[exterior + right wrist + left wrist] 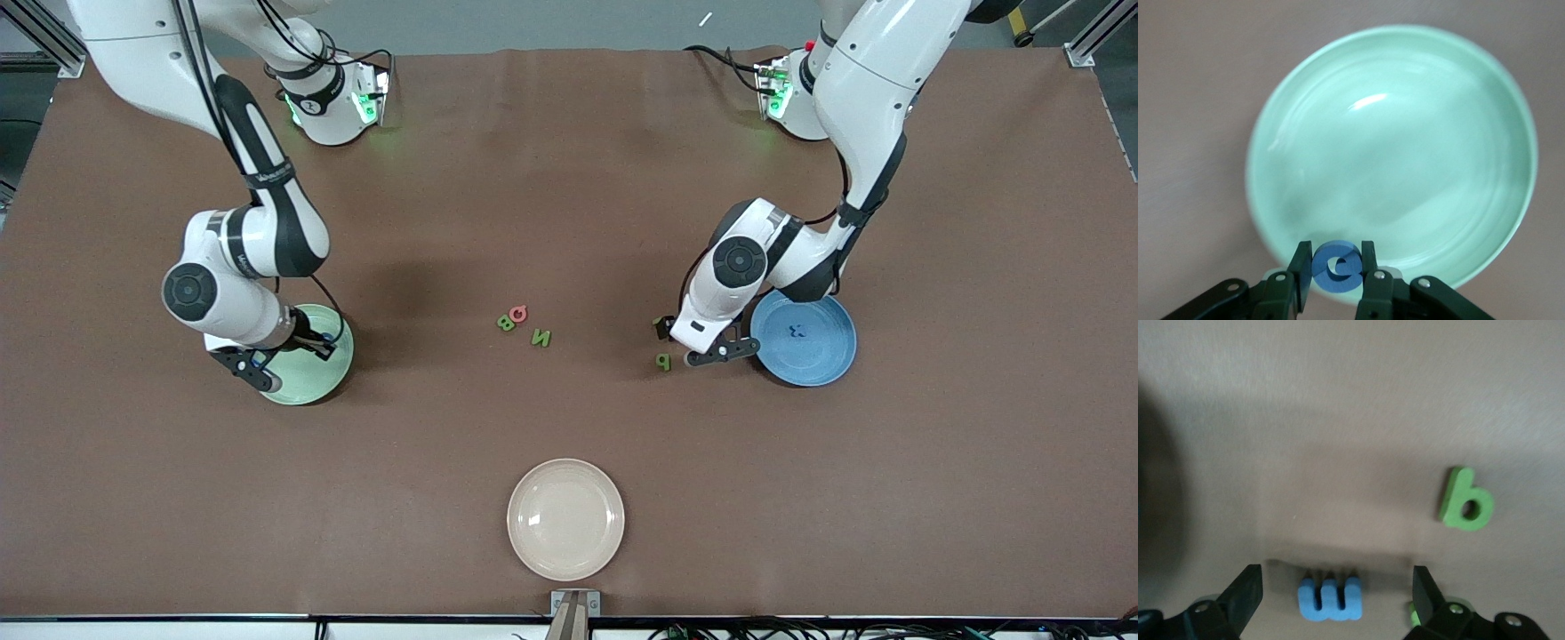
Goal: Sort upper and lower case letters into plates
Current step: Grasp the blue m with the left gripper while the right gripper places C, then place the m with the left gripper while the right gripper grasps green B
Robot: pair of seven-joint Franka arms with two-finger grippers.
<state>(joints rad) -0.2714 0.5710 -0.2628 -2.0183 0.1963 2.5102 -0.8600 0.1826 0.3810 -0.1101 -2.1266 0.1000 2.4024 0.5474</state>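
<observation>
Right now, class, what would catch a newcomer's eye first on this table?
The right gripper holds a blue letter over the mint green plate. The left gripper, open, straddles a blue m on the table beside the blue plate. A cream plate sits nearest the camera.

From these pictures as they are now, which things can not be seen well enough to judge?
- Blue m: shows only in the left wrist view; in the front view the left gripper hides it.
- Letter in the blue plate: front view, too small to read.
- Letter in the right gripper: right wrist view, fingers cover its sides; blue and round, shape uncertain.
- Green scrap: left wrist view, hidden by a finger.
</observation>
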